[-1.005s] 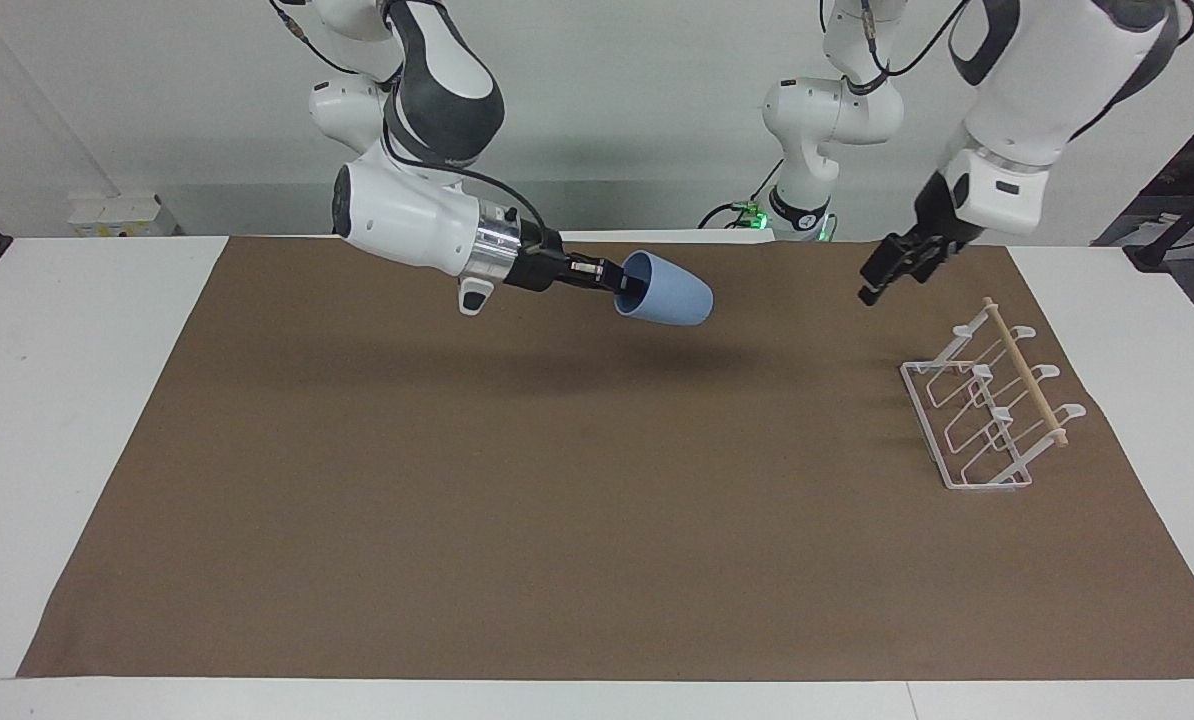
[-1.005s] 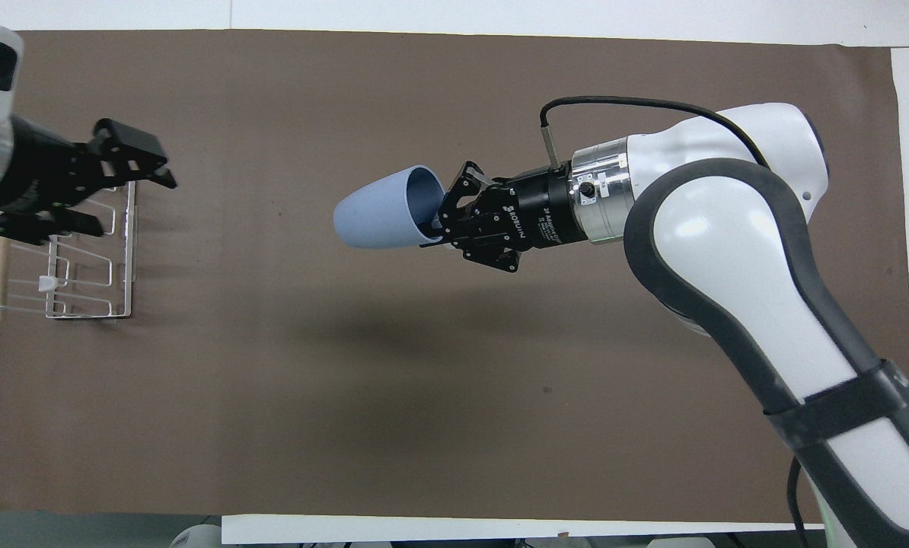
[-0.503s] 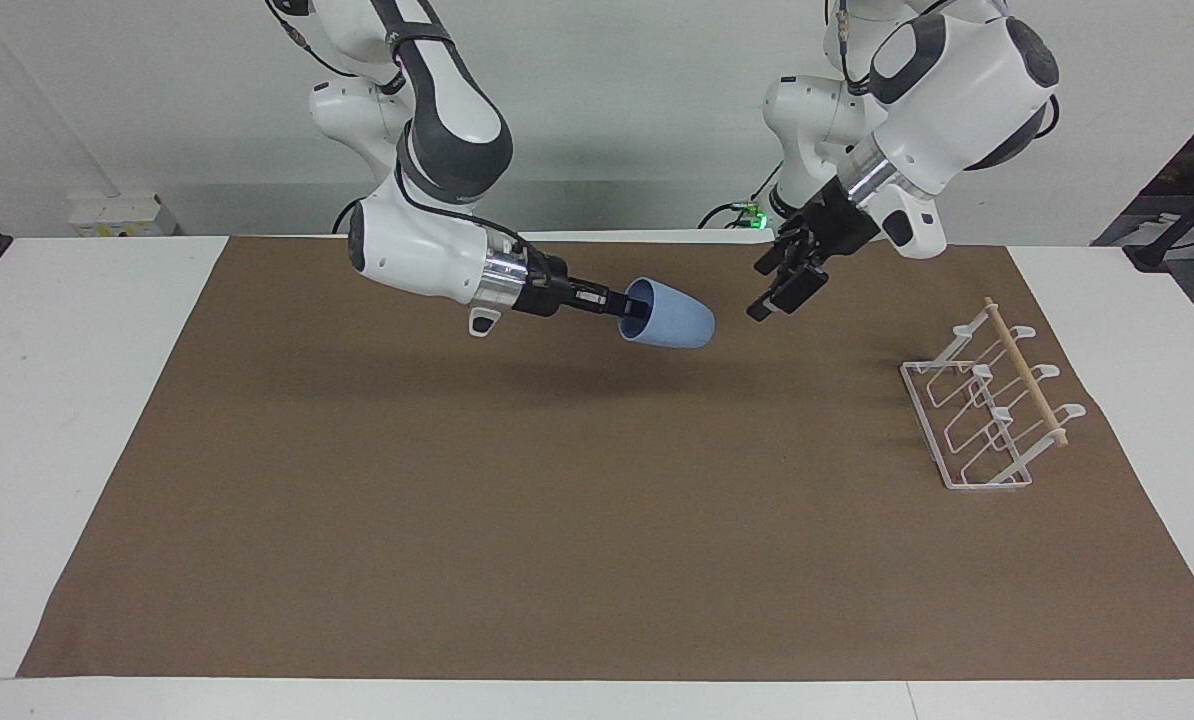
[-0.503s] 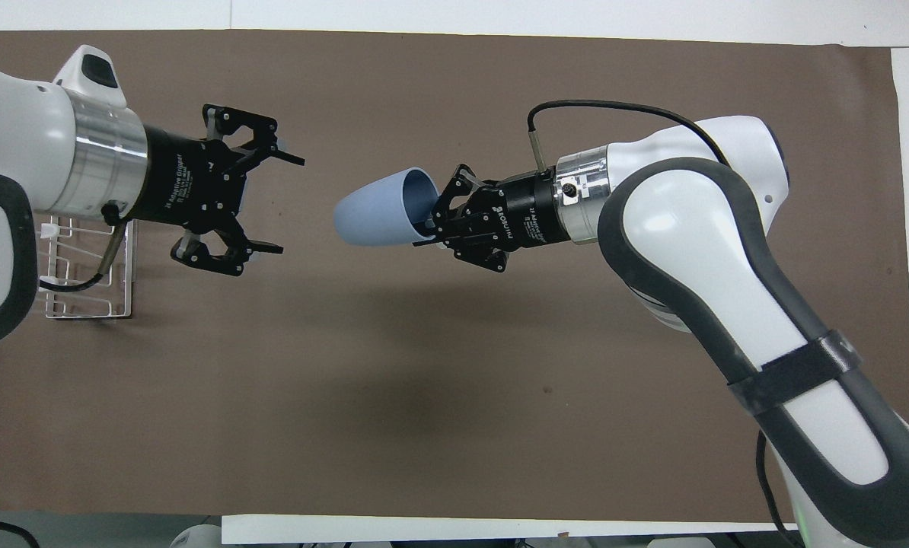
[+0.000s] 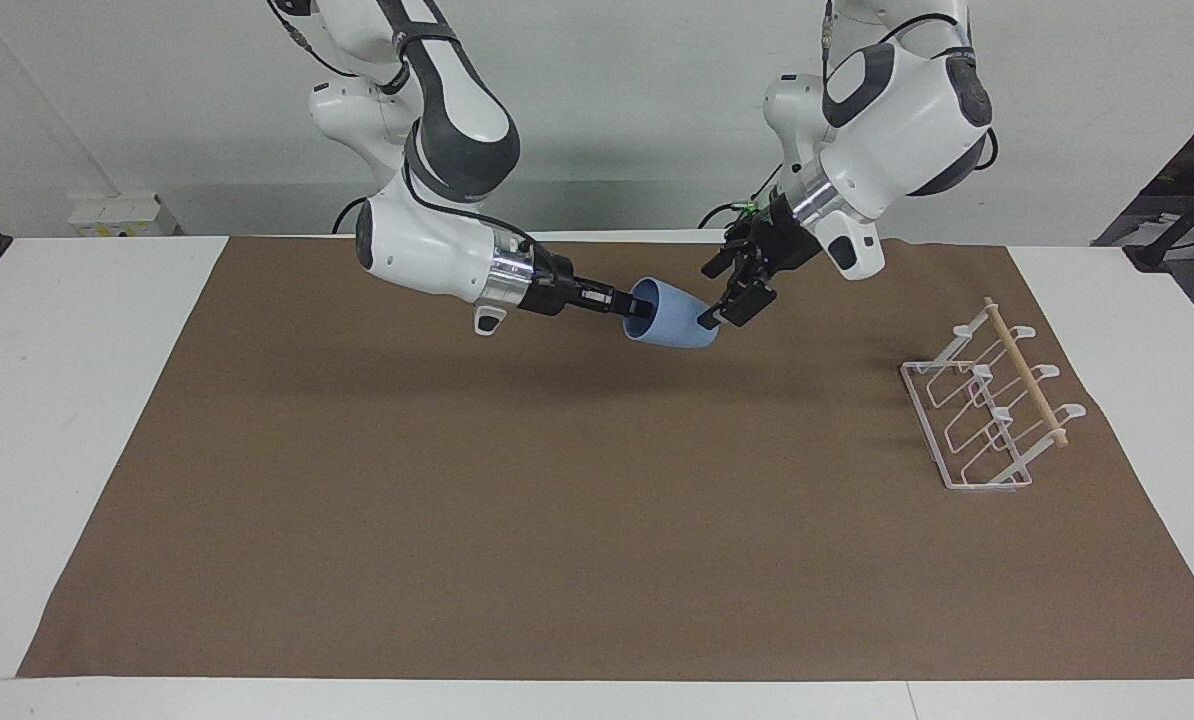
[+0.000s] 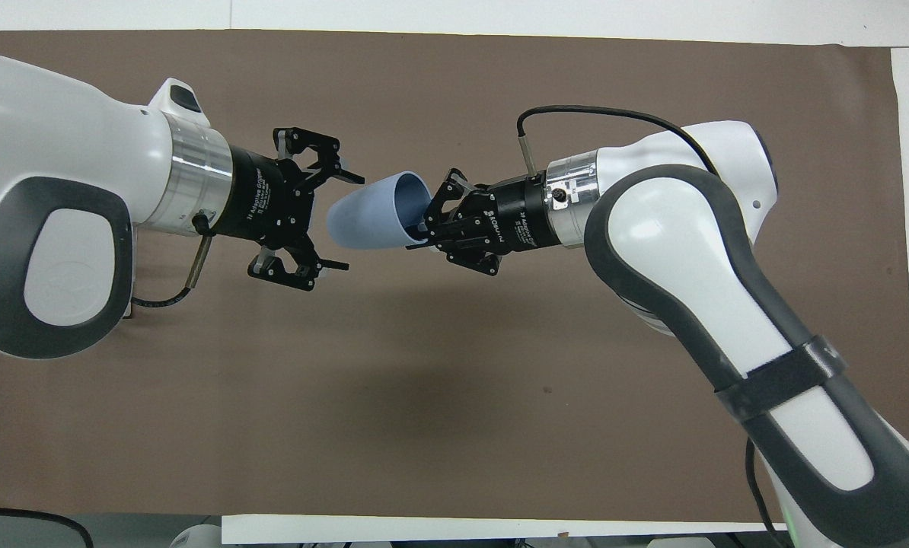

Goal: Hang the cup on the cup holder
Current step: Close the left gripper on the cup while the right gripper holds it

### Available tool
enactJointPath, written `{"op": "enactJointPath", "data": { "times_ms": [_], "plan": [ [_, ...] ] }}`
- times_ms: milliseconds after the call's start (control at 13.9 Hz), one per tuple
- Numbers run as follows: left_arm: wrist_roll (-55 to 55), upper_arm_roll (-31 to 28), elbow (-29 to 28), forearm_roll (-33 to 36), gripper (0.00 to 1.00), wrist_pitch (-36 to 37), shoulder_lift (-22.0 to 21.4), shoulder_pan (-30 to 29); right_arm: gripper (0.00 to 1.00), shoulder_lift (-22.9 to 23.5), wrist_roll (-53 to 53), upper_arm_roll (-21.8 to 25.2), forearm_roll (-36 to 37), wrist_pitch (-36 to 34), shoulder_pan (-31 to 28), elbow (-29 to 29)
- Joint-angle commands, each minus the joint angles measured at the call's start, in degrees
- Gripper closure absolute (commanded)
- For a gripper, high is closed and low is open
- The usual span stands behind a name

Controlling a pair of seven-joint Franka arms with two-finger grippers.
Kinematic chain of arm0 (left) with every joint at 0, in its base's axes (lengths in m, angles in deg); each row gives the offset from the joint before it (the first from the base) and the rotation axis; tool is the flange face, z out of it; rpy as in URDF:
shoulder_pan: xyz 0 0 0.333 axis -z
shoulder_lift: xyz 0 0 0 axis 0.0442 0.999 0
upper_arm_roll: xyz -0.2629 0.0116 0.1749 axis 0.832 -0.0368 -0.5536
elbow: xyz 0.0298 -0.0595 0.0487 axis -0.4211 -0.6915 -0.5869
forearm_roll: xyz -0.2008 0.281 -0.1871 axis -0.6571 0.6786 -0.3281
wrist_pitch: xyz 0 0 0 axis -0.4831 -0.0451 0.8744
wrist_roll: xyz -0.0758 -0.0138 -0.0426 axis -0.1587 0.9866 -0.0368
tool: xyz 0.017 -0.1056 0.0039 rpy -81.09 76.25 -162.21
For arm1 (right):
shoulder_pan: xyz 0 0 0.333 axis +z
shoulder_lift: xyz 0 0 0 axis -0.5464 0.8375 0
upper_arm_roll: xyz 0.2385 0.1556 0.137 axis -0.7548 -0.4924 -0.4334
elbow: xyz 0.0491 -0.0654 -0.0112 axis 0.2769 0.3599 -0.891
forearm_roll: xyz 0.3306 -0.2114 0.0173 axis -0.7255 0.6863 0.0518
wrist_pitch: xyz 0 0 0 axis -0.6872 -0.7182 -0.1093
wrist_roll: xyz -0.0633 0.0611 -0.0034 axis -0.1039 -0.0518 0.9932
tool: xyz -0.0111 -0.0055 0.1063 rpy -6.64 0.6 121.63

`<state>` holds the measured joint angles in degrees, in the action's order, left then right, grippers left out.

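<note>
Right gripper (image 6: 430, 228) pinches the cup (image 6: 371, 215) rim; left gripper (image 6: 340, 221), spread around its base, could knock it loose closing early.

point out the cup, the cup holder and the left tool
cup (image 5: 675, 320), facing view, on its blue side wall
cup holder (image 5: 1027, 380), facing view, on its wooden dowel
left tool (image 6: 334, 221), overhead view, midway between its open fingertips
</note>
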<state>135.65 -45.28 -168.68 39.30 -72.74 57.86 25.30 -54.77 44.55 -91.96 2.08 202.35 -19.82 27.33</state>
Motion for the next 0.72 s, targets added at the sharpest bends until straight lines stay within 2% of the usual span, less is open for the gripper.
{"op": "enactJointPath", "data": {
  "times_ms": [0, 215, 646],
  "plan": [
    [0.5, -0.6, -0.9, -1.2, 0.0, -2.4, 0.8, 1.2, 1.0, -0.7, 0.0, -0.1, -1.4, 1.1, 0.1, 0.9],
    [0.8, -0.7, -1.1, -1.2, 0.0, -2.9, 1.7, 1.2, 1.0, -0.7, -0.1, -0.1, -1.4, 1.1, 0.0, 0.9],
    [1.4, -0.6, -2.6, -1.5, 0.01, -8.5, 2.5, 2.8, 1.0, -0.7, -0.1, -0.1, -1.4, 1.1, 0.0, 0.9]
  ]
}}
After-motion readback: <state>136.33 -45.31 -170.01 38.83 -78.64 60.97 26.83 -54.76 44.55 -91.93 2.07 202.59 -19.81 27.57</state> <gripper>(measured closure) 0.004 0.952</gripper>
